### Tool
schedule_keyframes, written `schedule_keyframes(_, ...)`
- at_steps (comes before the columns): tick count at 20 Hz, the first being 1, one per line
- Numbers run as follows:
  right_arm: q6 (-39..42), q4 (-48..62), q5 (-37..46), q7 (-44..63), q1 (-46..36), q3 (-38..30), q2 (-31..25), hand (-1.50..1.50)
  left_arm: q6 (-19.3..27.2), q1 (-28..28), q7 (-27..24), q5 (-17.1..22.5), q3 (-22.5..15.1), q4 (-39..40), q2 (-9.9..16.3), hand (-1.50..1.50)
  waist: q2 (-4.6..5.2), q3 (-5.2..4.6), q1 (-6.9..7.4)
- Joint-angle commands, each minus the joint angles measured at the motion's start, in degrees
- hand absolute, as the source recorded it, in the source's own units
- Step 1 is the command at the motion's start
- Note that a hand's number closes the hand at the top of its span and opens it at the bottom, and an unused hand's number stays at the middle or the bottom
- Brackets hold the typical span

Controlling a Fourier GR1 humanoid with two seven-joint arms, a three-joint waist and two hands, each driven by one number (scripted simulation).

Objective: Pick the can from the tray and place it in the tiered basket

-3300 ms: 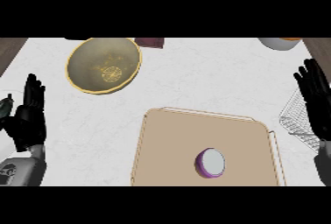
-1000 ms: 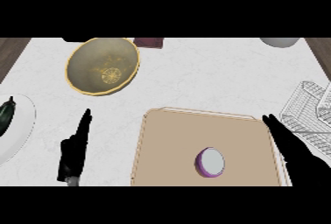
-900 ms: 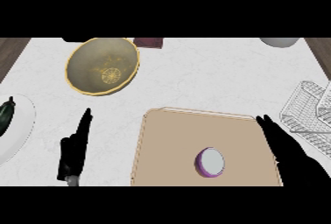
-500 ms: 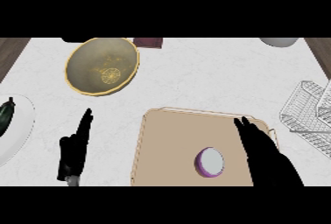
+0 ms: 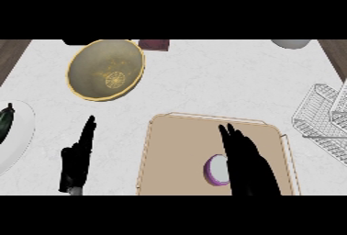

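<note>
Sitting on the counter: big tan tray (image 5: 176, 151), wire tiered basket (image 5: 325, 119) close by its right edge, gold bowl (image 5: 106, 69) up top left. Hovering over the tray, right hand (image 5: 245, 163) with fingers straight and open, just beside the can (image 5: 217, 169); left hand (image 5: 76, 158) held open off to the left of the tray. Guessing here: probably light, stiff, kinda slippery, so wrapping round the side wall, not the lid.

Even, bright overhead light on the pale counter (image 5: 203, 82), with faint shadows.
</note>
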Motion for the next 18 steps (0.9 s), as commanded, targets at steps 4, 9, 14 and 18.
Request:
schedule_keyframes(4,8.34,3.42,0.48,14.22,0.53,0.91,5.34,-1.50,-1.46,0.87,0.34,1.36,1.49,2.03,0.52,0.00,0.19,-0.31,-0.57)
schedule_keyframes(9,11.19,4.90,-2.07,10.93,0.73,-4.35,5.02,-1.50,-1.66,0.48,2.32,1.05,1.23,0.25,0.60,0.00,0.23,-0.21,-0.52)
schedule_keyframes(14,12.22,6.91,-0.27,12.12,0.52,-3.89,8.78,-1.50,-0.58,1.21,0.09,-0.55,0.52,1.85,-0.69,0.00,0.25,-0.25,-0.63)
schedule_keyframes(18,12.45,10.64,0.45,11.32,0.39,-4.88,11.55,-1.50,0.33,2.73,2.70,-1.73,-0.96,-2.06,-0.93,0.00,0.21,-0.20,-0.19)
